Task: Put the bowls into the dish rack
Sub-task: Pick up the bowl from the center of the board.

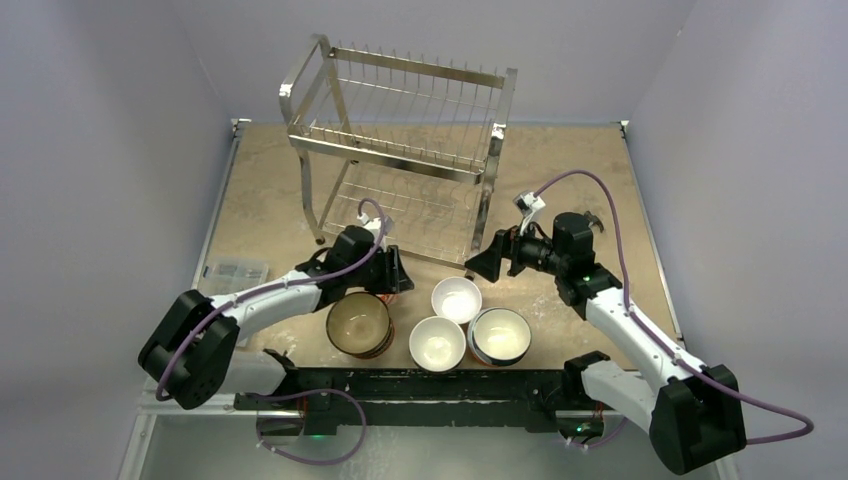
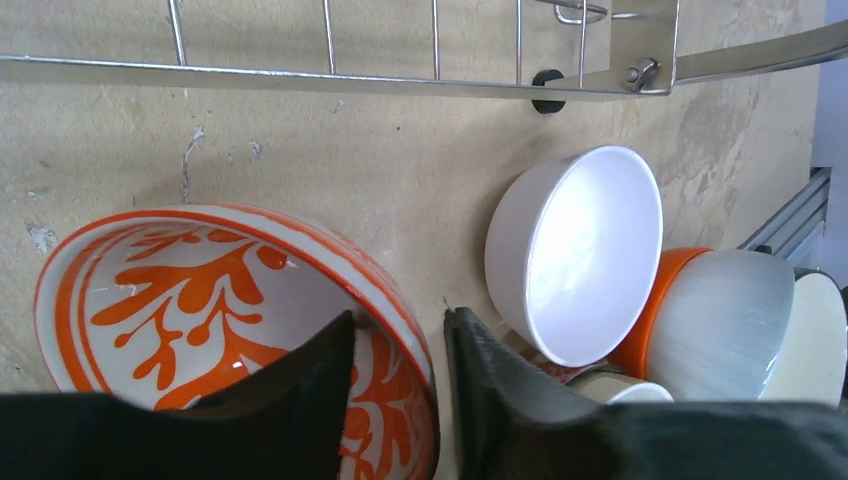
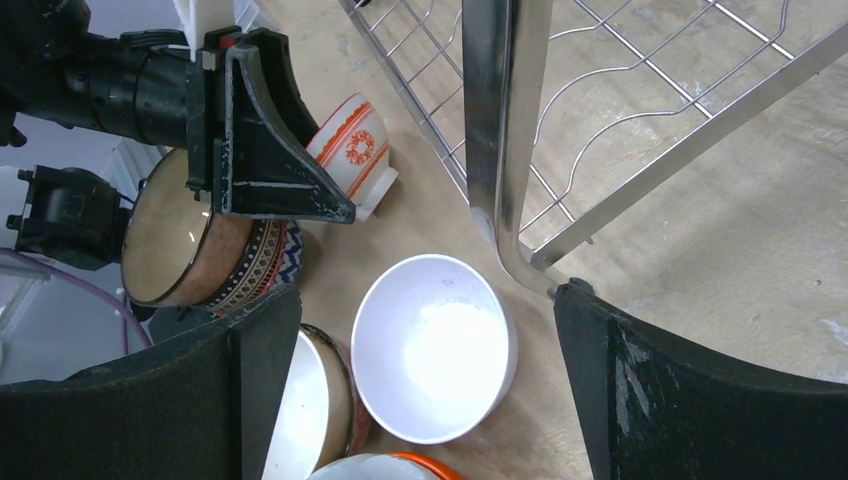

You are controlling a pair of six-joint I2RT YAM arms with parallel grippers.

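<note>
Currently the left end effector [image 2: 400,325] straddles the orange-patterned bowl [image 2: 150,300], grip unclear; the right end effector [image 3: 428,295] gapes empty.

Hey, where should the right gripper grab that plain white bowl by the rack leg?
Pinch the rim of the white bowl from straight above, one finger inside, one outside: it sits upright, mouth up. Pick the rim stretch away from the rack leg and neighbouring bowls.
</note>
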